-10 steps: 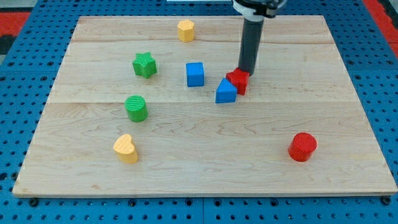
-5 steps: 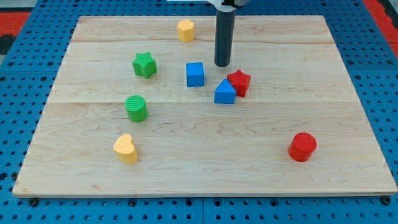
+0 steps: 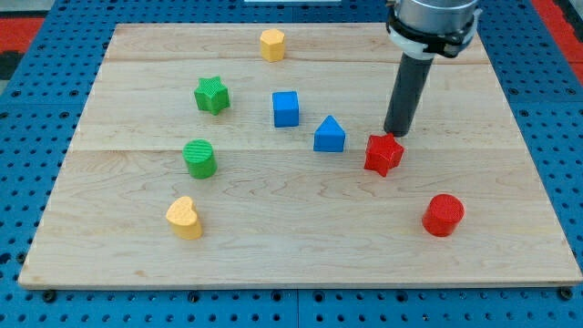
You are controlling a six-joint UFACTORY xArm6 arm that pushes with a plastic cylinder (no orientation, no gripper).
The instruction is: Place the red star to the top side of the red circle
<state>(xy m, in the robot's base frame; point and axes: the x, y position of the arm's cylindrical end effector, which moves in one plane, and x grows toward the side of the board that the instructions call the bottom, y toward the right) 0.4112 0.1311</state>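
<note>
The red star [image 3: 383, 153] lies right of the board's middle, clear of the blue triangular block [image 3: 329, 134] on its left. The red circle [image 3: 444, 215] sits at the lower right, below and to the right of the star. My tip [image 3: 395, 134] stands just above the star's top edge, touching it or nearly so.
A blue cube [image 3: 286, 108] is left of the blue triangular block. A green star [image 3: 211, 94], a green cylinder [image 3: 199, 158] and a yellow heart [image 3: 185, 218] are on the left. A yellow hexagon [image 3: 272, 44] is near the top edge of the wooden board [image 3: 510, 137].
My tip swung left above the blocks, then came back to the right. The red star has moved down and right, away from the blue triangular block and nearer the red circle.
</note>
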